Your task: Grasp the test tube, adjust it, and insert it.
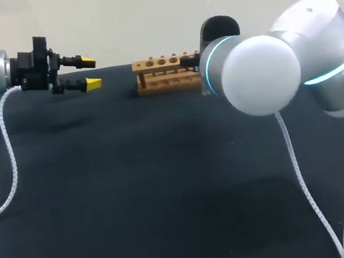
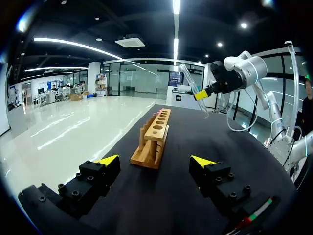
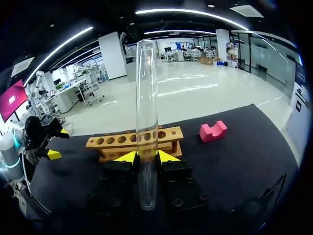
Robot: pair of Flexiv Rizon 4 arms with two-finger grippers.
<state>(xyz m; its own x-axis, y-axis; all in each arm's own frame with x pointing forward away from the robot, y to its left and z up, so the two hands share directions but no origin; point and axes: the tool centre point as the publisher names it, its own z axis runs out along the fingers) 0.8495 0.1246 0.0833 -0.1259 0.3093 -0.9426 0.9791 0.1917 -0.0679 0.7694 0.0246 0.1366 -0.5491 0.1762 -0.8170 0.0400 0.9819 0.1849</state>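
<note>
A clear glass test tube [image 3: 146,98] stands upright between my right gripper's [image 3: 145,156] yellow tips, which are shut on its lower part. In the left wrist view the same tube [image 2: 191,84] hangs tilted in the right gripper [image 2: 201,94] above the far end of the wooden rack [image 2: 154,137]. The rack [image 1: 165,73] stands at the back middle of the table with a row of holes on top. My left gripper [image 1: 90,73] hovers open to the left of the rack, holding nothing. In the head view the right arm's elbow [image 1: 260,71] hides its own gripper.
A pink notched block [image 3: 212,131] lies on the black table [image 1: 136,192] beyond the rack's end, seen from the right wrist. The left gripper [image 3: 55,144] shows past the rack's other end. White cables [image 1: 8,152] hang from both arms.
</note>
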